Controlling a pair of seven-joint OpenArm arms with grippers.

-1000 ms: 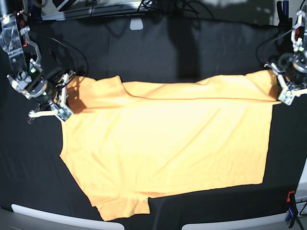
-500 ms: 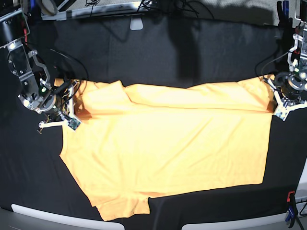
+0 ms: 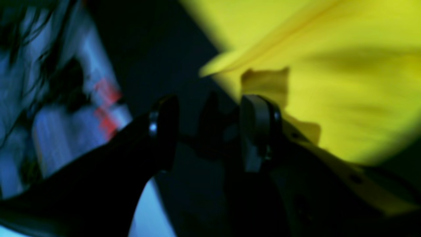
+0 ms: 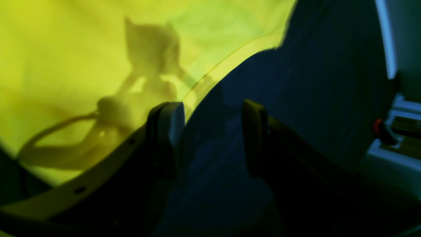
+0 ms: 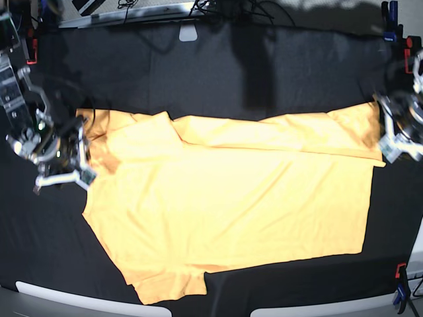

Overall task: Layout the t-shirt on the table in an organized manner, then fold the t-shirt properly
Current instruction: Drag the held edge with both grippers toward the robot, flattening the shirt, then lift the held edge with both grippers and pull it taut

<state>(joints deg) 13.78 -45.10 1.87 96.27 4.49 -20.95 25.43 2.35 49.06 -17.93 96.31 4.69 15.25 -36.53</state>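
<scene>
The pale orange t-shirt lies spread across the black table, with a folded strip along its far edge. At the shirt's left edge in the base view, my right gripper is open. In the right wrist view that gripper has only dark cloth between its fingers, and the shirt's hem runs past one fingertip. My left gripper is blurred beside the shirt's far right corner. In the left wrist view it is open and holds nothing, and the t-shirt lies just beyond one finger.
A red and blue clamp sits at the near right edge and another at the far right corner. Cables and a white tag lie along the far edge. White strips border the front edge.
Both grippers went from shut on the shirt's far corners to open and let the cloth go. The right arm drew back to the left, off the shirt. The left arm shifted slightly.
</scene>
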